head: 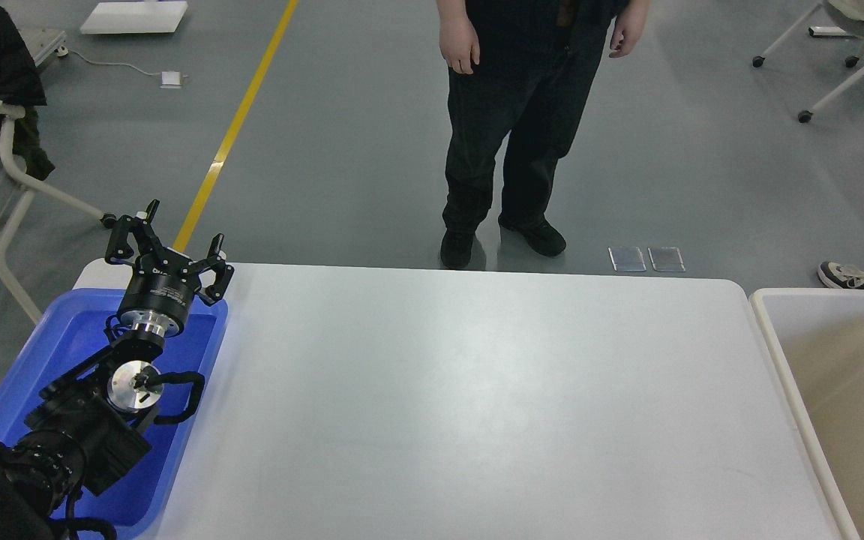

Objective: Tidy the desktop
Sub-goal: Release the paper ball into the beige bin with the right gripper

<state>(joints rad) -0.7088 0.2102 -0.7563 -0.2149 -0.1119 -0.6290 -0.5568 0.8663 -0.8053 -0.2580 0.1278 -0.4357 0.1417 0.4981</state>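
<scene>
White and smooth, the tabletop (477,390) fills the centre and lower part of the frame, and no loose item shows anywhere on its visible surface. At the lower left a blue tray (64,337) sits on the tabletop's left end, and at the right edge of the frame a cream-white bin (777,330) stands just beside the tabletop; what shows of the bin's inside looks bare, though most of it is cut off by the frame. The robot's left pincer (169,247) hangs over the far end of the tray in the upper left part of the scene, its fingers spread apart and holding nothing. The right arm and its pincer are out of view. A person in dark clothes (514,127) stands on the grey floor beyond the far edge. Judging from the bare surface, the tidying appears finished or nearly so: nothing seems left to collect, unless items lie hidden in the tray under the arm, which cannot be told
</scene>
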